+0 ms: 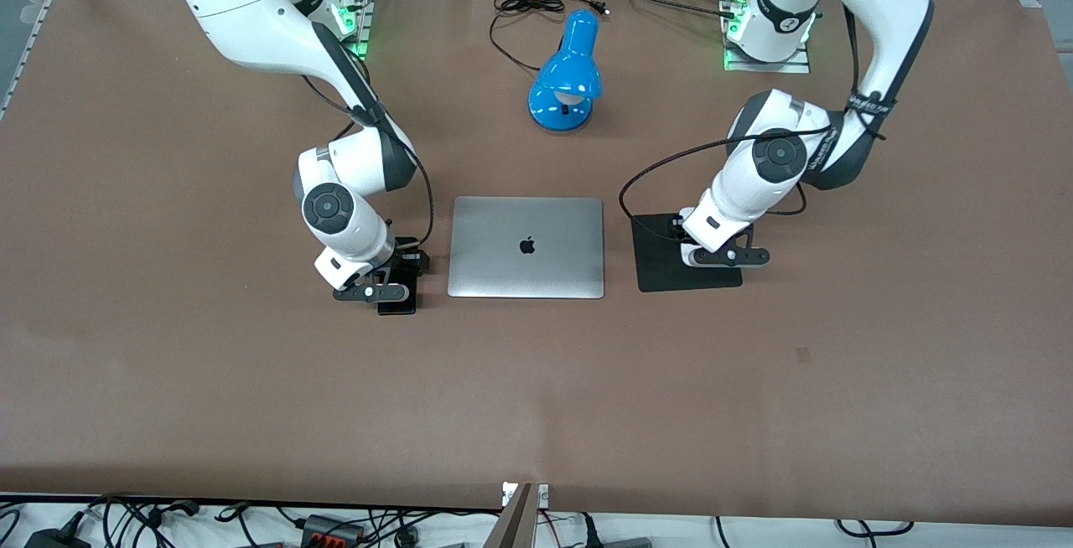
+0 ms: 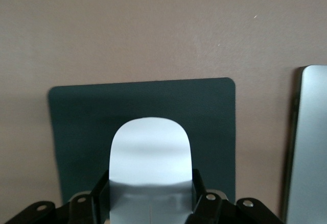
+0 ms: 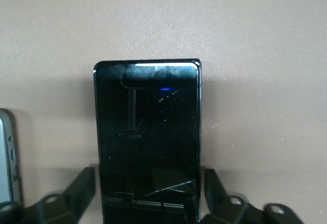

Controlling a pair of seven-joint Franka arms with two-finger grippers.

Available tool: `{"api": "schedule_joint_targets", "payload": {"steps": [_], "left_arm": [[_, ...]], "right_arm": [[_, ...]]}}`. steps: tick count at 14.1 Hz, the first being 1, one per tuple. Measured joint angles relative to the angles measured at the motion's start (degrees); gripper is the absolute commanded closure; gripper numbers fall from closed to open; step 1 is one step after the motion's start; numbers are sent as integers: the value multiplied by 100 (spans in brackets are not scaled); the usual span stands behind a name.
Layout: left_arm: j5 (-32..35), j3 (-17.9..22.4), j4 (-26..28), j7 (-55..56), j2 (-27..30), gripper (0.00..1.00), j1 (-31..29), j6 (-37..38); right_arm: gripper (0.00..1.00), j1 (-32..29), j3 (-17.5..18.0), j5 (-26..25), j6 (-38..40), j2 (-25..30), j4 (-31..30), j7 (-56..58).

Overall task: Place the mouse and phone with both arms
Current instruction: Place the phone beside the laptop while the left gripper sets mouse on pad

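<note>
The white mouse (image 2: 149, 152) sits between the fingers of my left gripper (image 2: 150, 183), which is shut on its sides. It is held low over the black square pad (image 2: 204, 112). In the front view the left gripper (image 1: 712, 256) is over the pad (image 1: 671, 278), and the hand hides part of the mouse. The black phone (image 3: 147, 132) lies flat on the brown table beside the laptop, toward the right arm's end. My right gripper (image 3: 148, 180) straddles it, open, with a gap on each side. Only the phone's near end (image 1: 396, 307) shows under the right gripper (image 1: 386, 284).
A closed silver laptop (image 1: 526, 246) lies between the phone and the pad. A blue desk lamp (image 1: 568, 79) with its black cable (image 1: 520, 7) stands farther from the front camera, between the arm bases. The brown table (image 1: 536, 397) stretches wide toward the front camera.
</note>
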State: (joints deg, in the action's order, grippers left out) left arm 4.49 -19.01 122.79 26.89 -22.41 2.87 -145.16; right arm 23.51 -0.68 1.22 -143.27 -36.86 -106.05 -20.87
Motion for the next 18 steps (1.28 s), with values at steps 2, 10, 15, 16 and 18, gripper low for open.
{"api": "schedule_joint_targets", "payload": {"steps": [2,10,15,16,18], "left_arm": [[0,29,107,8,-235,74,-12,-421],[0,185,105,12,-609,0,-62,-789],[0,185,-12,12,-521,0,-67,-811],[1,186,-58,12,-419,0,-73,-759],[25,186,-292,-1,-72,0,-83,-30]], "right_arm": [[0,-16,-53,1,10,40,141,-105],[0,-1115,-270,0,2307,1326,1041,-128],[0,-1611,-273,0,3364,1996,1090,326],[0,-1730,-277,-1,3598,2165,1094,456],[0,-2035,-283,-1,4125,2545,1097,883]]}}
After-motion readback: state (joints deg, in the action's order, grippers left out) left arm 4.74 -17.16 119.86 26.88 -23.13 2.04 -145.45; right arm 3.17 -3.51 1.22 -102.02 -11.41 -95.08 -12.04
